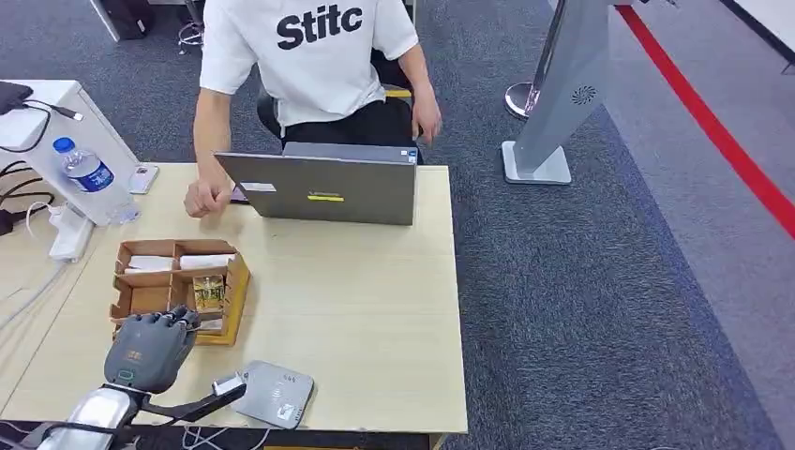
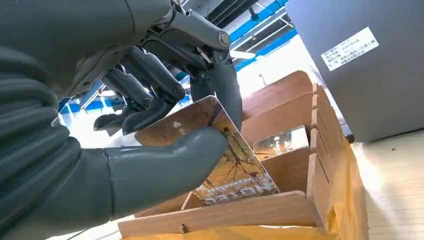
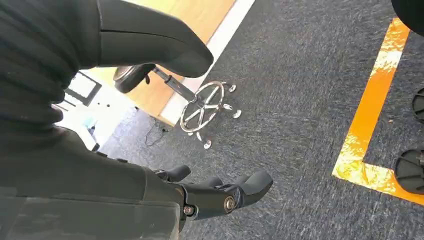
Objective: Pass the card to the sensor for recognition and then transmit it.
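The left hand [image 2: 150, 150] pinches the card [image 2: 220, 155] between thumb and fingers, inside the near compartment of the wooden organizer [image 1: 178, 286]. The grey sensor [image 1: 272, 394] lies just beside, at the table [image 1: 375, 309] edge. The right hand [image 3: 150, 125] hangs over carpet, fingers apart, holding nothing. A laptop [image 1: 323, 187] and a seated person [image 1: 309, 66] are beyond.

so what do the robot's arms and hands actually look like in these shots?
Left hand: matte grey shell over the back, darker segmented fingers with exposed round pivot pins, and a thick smooth grey thumb. A ribbed grey cover sits at the wrist, ahead of a shiny silver forearm with a black bracket. Right hand: same dark grey build, with a silver pin at a finger joint.
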Motion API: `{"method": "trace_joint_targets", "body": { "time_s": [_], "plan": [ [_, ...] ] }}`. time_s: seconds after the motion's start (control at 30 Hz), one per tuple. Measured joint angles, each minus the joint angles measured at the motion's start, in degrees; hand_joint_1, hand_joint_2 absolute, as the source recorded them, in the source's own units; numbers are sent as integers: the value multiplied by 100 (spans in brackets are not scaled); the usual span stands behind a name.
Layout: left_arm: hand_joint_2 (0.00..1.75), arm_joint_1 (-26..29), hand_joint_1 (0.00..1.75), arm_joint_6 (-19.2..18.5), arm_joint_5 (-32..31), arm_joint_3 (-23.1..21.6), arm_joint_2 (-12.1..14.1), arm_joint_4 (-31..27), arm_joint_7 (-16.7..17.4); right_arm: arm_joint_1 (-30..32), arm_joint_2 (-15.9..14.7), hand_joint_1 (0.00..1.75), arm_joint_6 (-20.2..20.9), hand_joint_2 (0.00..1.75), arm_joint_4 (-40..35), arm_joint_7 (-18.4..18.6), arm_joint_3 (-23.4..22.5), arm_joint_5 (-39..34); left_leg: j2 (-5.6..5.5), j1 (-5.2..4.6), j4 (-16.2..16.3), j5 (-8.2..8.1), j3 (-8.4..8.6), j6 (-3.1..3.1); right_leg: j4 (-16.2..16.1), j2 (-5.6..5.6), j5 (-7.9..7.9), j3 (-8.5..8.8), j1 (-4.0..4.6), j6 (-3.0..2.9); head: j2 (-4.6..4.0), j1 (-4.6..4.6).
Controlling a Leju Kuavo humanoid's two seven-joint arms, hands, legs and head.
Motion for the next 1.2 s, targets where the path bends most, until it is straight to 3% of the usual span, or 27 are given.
{"method": "trace_joint_targets", "body": {
  "time_s": [0.33, 0.57, 0.77, 1.03, 1.2],
  "plan": [
    [175, -92, 175, 171, 311, -6, 241, -443, -7, 5, 59, 0, 120, 175, -179, -37, -2, 0, 0, 1, 0, 1, 0, 0, 0, 0, 0, -4, 0, 0, 0, 0],
    [175, -931, 175, 37, 713, 422, 481, -516, -175, 4, 66, 0, -7, 175, -201, -70, 9, 0, -2, 2, 0, 8, 0, -4, 3, -5, 8, 0, 1, -4, 0, 0],
    [175, -1265, 175, 26, 662, 549, 524, -401, -140, 5, 55, 0, -102, 175, -136, -85, 28, 0, -2, 2, 1, 8, -1, -4, 4, -2, 8, -5, 1, -5, 0, 2],
    [175, -2832, 175, -28, 540, 529, 546, 982, -238, -56, -374, 0, -746, 175, 663, -87, 258, 0, -4, 2, 2, 17, -4, -4, 4, -6, 17, -5, 1, -5, 0, 0],
    [175, -3687, 175, -216, 330, 450, 396, 2005, -70, -150, -724, 0, -1165, 175, 1371, -85, 418, 0, -3, 1, 5, 17, -3, -4, 4, -4, 18, -5, 1, -5, 0, 2]
  ]
}}
